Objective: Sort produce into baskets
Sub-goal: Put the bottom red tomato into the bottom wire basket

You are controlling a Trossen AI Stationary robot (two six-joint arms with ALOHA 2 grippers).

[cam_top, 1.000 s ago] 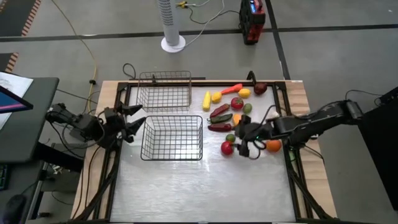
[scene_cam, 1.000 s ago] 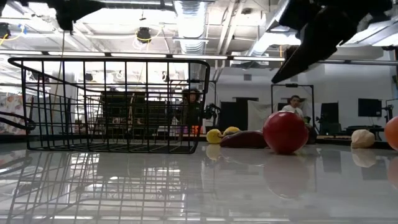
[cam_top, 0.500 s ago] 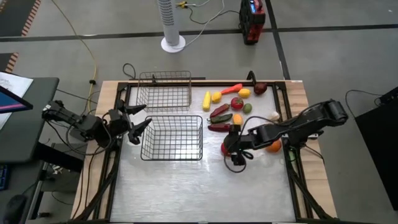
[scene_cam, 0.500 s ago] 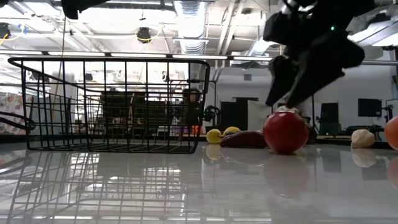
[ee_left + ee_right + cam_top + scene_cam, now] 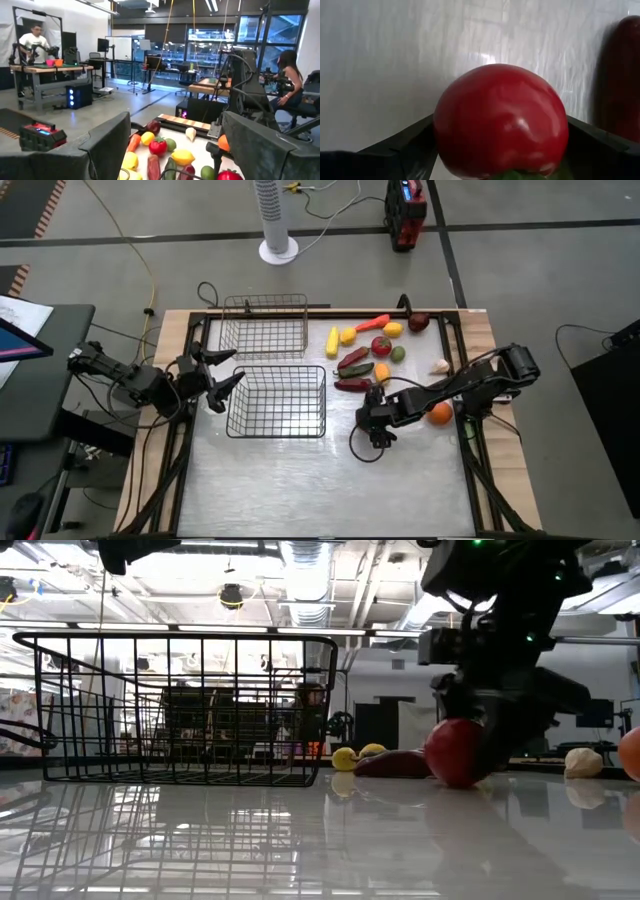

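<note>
A red tomato [image 5: 500,120] sits on the table [image 5: 300,480], to the right of the dark wire basket [image 5: 277,402]; it also shows in the low view [image 5: 452,752]. My right gripper [image 5: 368,420] is down over it, open, with one finger on each side of it. My left gripper [image 5: 225,375] is open and empty at the dark basket's left side, above the table. The lighter wire basket [image 5: 265,326] stands behind the dark one. The rest of the produce [image 5: 370,350] lies in a cluster at the far right. My right gripper comes at the tomato from above, slanting from the table's right. Its fingers [image 5: 405,150] stand close against the tomato's two sides [image 5: 442,135]. I cannot tell whether they touch it. The tomato rests on the table.
A dark red pepper [image 5: 352,385] lies just beyond the tomato, and an orange [image 5: 439,414] lies to its right under my right arm. A pale garlic-like piece [image 5: 440,366] lies near the right edge. Bare table spreads along the near side.
My right gripper has gone down, from beside the orange to the red tomato, and now stands around it. The tomato has stayed in its place on the table.
</note>
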